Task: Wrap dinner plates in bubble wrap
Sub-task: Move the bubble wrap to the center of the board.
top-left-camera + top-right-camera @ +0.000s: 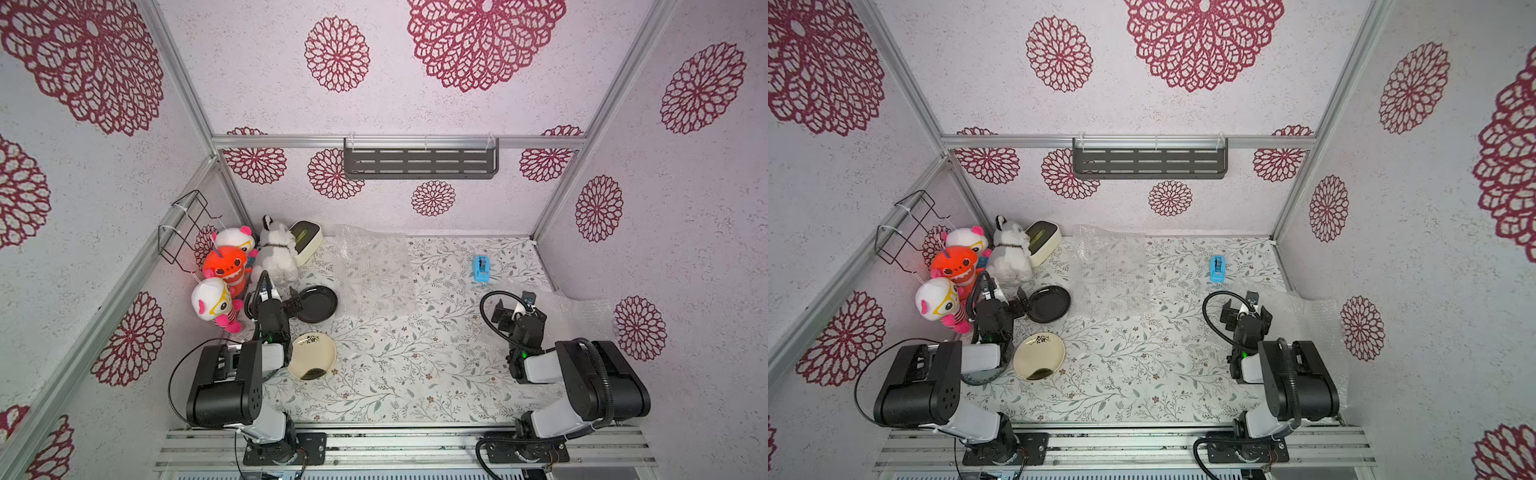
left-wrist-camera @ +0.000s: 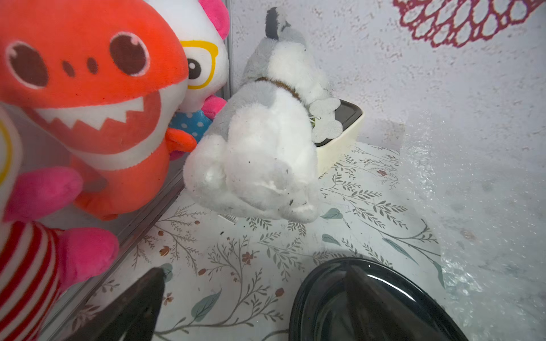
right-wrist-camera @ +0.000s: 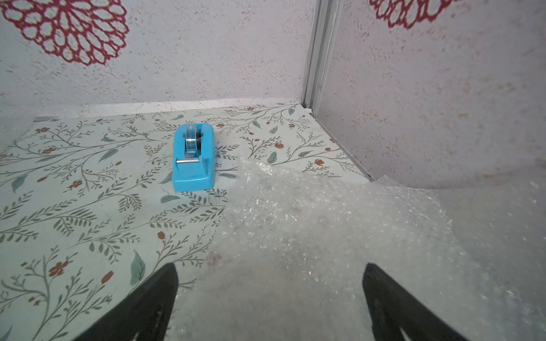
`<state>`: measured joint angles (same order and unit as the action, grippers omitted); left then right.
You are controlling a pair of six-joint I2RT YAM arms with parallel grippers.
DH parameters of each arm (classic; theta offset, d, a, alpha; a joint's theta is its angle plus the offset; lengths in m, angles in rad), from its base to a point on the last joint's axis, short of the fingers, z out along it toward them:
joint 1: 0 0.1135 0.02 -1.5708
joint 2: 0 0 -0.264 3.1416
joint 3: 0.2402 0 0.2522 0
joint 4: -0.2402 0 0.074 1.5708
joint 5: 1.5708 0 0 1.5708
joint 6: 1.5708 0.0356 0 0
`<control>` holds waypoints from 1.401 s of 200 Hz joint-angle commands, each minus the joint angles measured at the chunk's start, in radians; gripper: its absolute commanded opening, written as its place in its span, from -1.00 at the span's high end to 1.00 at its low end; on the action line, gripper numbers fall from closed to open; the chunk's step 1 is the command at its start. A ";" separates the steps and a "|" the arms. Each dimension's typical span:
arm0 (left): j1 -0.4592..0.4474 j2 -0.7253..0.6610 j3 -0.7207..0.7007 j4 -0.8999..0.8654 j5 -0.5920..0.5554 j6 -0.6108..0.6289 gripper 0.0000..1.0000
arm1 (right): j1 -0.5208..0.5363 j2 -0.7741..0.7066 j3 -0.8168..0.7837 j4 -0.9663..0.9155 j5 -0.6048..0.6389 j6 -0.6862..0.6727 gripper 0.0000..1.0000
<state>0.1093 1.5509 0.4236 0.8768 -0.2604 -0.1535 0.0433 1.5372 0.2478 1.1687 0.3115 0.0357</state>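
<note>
Left pincer [image 2: 255, 268], spread wide, straddles rim of black plate [image 2: 313, 301].

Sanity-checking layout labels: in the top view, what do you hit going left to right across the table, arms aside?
orange plush toy → grey-white plush dog → black plate → flat bubble wrap sheet → blue tape dispenser → crumpled bubble wrap sheet. Left out, overlapping the black plate's place: cream plate, cream box.
</note>
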 commanded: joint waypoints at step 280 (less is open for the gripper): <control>-0.236 -0.252 0.647 -1.461 -0.073 -0.713 -0.95 | 0.026 -0.378 0.427 -1.227 -0.499 0.683 -0.98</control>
<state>-0.0536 1.2758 1.0561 -0.1711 -0.4164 -0.5873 0.0456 1.1088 0.6308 0.2886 0.1047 0.4343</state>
